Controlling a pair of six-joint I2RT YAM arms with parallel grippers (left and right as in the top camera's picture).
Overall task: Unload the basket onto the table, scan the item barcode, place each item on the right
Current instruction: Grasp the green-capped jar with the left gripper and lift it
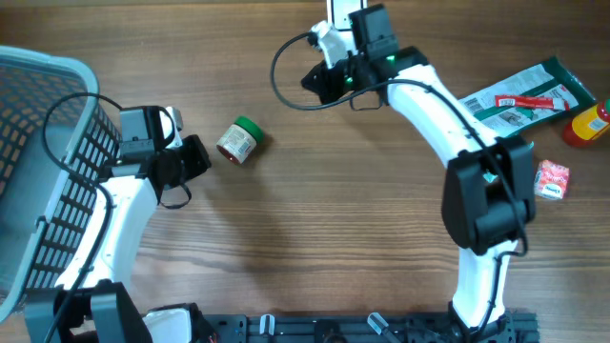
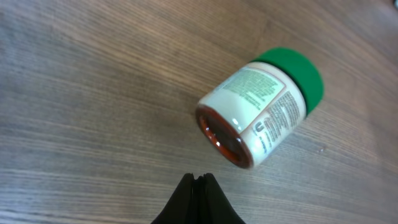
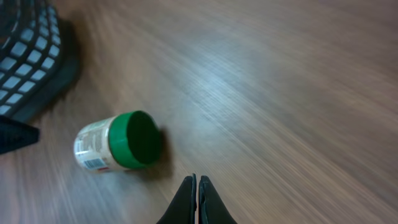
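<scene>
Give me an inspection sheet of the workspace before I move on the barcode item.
Surface: wooden table, nothing spilled seen.
Job's things: jar with green lid, lying on its side; barcode not clear.
Clutter: green packet, red bottle, small red pack, all far right.
Grippers: left tool shut, empty, just short of the jar; right tool shut, empty, apart from the jar.
Cables: black cable loops off the right arm, clear of the jar.
Surroundings: grey basket at the left edge.
</scene>
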